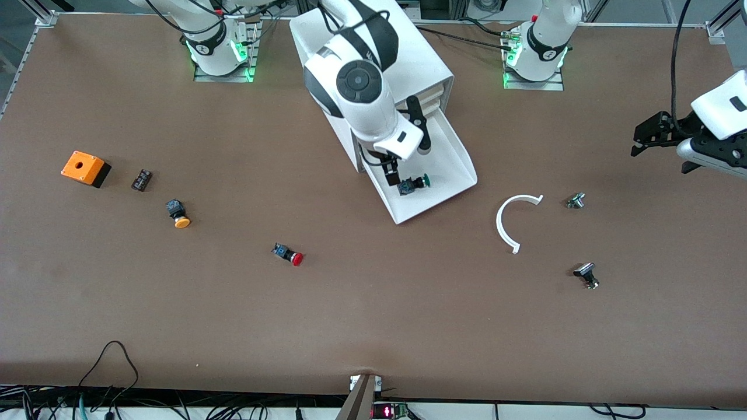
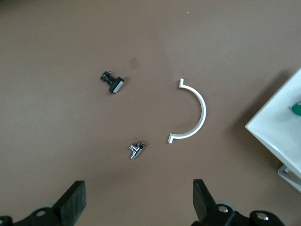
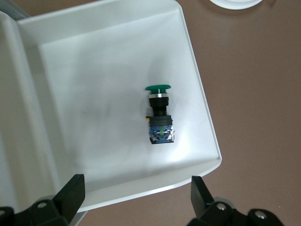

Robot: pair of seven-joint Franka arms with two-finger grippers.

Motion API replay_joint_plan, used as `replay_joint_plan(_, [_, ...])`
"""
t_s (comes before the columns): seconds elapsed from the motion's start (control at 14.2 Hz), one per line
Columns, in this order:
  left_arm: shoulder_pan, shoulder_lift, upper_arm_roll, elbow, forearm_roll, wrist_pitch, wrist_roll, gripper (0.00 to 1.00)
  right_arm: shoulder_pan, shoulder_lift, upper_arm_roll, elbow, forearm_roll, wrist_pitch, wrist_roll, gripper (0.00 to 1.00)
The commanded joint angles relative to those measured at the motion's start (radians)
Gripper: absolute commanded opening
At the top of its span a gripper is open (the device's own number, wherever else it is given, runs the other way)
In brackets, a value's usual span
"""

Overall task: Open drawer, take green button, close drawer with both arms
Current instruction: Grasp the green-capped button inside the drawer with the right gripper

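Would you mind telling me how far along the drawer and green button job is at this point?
Done: the drawer is pulled out of the cabinet. In hand: the right gripper hangs over the green button lying in the drawer, jaws open, nothing gripped. Left: grasping and lifting the button out, then closing the drawer. The left gripper waits open above the table's left-arm end.

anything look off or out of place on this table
Nothing looks damaged or spilled. The drawer is pulled out with the green button lying on its side inside, under the open right gripper. The open left gripper waits over the table's edge.
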Motion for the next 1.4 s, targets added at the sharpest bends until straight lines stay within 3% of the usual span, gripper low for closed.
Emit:
replay_joint_plan(0.0, [-0.008,0.011,0.011,0.023,0.028,-0.019,-0.124,1.00,0.007,0.057,0.004,0.036,-0.010,0.041,-0.013,1.00])
replay_joint_plan(0.35, [-0.017,0.012,0.011,0.023,0.028,-0.021,-0.390,1.00,0.022,0.115,0.005,0.034,-0.014,0.126,-0.012,0.99])
replay_joint_plan(0.84, [-0.017,0.014,0.009,0.023,0.027,-0.021,-0.389,1.00,0.042,0.167,0.003,0.036,-0.015,0.231,-0.012,0.99])
replay_joint_plan(1.33, [-0.019,0.017,0.009,0.024,0.025,-0.019,-0.389,1.00,0.074,0.195,-0.017,0.031,-0.015,0.240,-0.014,0.99])
